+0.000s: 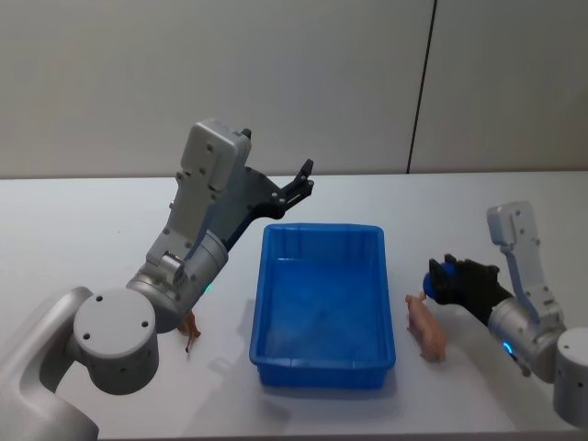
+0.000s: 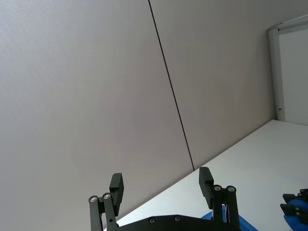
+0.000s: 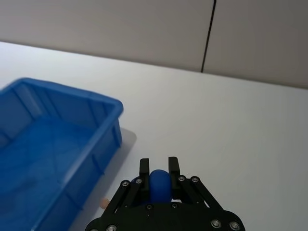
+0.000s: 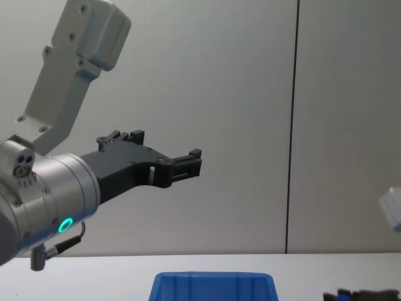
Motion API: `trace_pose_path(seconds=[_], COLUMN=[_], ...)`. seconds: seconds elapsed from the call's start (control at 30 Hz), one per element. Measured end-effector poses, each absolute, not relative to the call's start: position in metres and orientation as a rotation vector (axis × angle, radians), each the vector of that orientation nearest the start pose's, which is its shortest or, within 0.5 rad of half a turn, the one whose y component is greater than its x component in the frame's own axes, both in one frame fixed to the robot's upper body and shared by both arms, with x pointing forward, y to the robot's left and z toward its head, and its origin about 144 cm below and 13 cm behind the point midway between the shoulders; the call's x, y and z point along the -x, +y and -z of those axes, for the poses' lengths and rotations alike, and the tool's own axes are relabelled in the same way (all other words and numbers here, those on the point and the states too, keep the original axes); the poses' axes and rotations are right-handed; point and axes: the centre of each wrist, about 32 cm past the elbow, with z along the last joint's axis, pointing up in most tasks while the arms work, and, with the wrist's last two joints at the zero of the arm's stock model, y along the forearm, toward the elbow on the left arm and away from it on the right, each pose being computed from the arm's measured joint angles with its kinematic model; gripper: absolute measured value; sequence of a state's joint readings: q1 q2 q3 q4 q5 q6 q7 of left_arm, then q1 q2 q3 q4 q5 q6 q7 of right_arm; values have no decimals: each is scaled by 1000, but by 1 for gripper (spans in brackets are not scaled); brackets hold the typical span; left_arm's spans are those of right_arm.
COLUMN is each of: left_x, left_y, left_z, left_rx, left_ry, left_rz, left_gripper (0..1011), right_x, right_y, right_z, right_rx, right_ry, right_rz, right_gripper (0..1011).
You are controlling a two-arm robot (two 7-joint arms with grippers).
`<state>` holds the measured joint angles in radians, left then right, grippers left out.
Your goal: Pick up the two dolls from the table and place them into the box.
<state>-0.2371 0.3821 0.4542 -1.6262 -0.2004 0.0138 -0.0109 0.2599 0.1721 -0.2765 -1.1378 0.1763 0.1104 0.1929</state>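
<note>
The left gripper (image 1: 306,179) is raised well above the white surface (image 1: 83,230), and its jaws stand wide apart with nothing between them; in the left wrist view they frame bare wall. Below these jaws and a little toward the right arm sits the blue plastic box (image 1: 322,312), their tips roughly over its far left corner. Back along the left arm, low on the surface and well apart from the jaws, a small brown doll (image 1: 190,331) shows partly from behind the arm; what kind it is cannot be told.

The right gripper (image 1: 439,276) hangs low, just beyond the box's right wall, with its jaws clamped narrow on a blue rounded thing (image 3: 159,184). Just beneath these jaws and nearer the robot, a pink pig doll (image 1: 425,329) lies on the surface beside the box, apart from the jaws.
</note>
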Motion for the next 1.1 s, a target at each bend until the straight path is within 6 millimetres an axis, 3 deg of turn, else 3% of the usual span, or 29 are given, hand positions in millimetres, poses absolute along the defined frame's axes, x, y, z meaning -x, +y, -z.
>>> trace_pose_path(seconds=[0.33, 0.73, 1.1], left_x=[-492, -492, -492], left_y=[198, 198, 198], left_z=[-1204, -1204, -1204], left_rx=[-61, -61, -61], left_ry=[-268, -268, -268], left_rz=[-1124, -1124, -1124], left_gripper=[1000, 1000, 1000], right_x=[-521, -533, -542], right_y=[-209, -171, -145], right_z=[-1111, -1132, -1133], right_rx=[197, 103, 121], right_ry=[118, 32, 7], right_rz=[1118, 960, 902], right_gripper=[194, 196, 534])
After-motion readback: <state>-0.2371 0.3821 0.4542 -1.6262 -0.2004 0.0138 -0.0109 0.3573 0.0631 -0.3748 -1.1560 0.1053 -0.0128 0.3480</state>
